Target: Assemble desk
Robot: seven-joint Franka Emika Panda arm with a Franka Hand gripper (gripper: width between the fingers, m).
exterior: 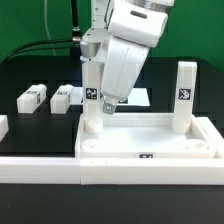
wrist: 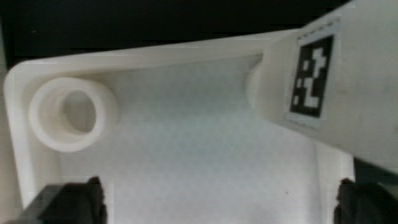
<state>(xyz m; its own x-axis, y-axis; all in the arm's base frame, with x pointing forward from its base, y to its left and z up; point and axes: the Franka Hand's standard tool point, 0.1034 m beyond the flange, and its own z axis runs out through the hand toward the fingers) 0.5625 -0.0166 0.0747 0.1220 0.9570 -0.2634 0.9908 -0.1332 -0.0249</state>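
Wrist view shows you the black two-finger gripper (wrist: 210, 205) spread wide open, with nothing held between its tips. Under it lies the floor of the white plastic tray-like desk top (wrist: 196, 150). Just beside the gripper, a white square post leg with a black-and-white tag (wrist: 317, 80) stands upright in the desk top. A round white socket (wrist: 71, 115) in one corner has no leg in it. In the exterior view, a second upright leg (exterior: 185, 95) stands toward that view's right, and a loose leg (exterior: 33, 97) and another loose leg (exterior: 62, 97) lie on the black table (exterior: 40, 125). These legs look light, stiff and smooth, so you should probably pinch one on its flat sides, near the middle.
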